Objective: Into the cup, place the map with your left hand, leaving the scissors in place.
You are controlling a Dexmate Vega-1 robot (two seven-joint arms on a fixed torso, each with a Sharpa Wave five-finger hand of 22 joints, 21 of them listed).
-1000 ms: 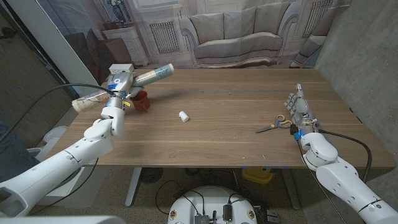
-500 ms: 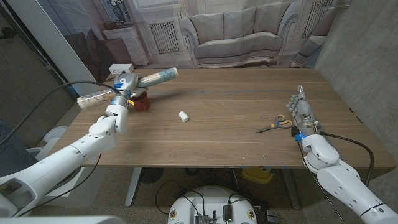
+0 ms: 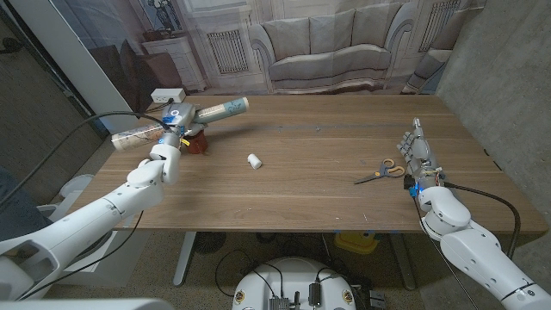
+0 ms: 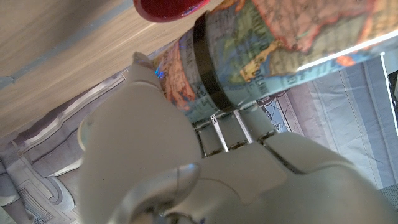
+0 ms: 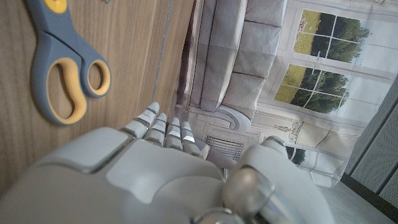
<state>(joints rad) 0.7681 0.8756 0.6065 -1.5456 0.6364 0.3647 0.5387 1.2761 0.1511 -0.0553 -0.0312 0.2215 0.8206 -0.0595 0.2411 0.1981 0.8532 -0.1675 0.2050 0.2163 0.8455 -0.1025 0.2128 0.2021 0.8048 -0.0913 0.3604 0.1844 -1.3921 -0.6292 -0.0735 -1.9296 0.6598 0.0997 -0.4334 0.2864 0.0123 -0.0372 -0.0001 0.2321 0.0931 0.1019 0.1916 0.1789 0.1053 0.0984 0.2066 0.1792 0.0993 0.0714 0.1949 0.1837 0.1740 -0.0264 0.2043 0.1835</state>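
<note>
While the left hand (image 3: pixel 176 120) grips the rolled map (image 3: pixel 185 119) around its middle, the roll lies nearly level in the air just above the red cup (image 3: pixel 197 140) at the far left of the wooden table (image 3: pixel 318 172). In the left wrist view, the fingers (image 4: pixel 239 127) wrap a black band on the map (image 4: pixel 273 50), with the cup's rim (image 4: pixel 168 7) close by. The right hand (image 3: pixel 417 151) stands beside the scissors (image 3: pixel 384 172), fingers straight, apart and holding nothing. A small white object (image 3: pixel 254 161) lies mid-table
</note>
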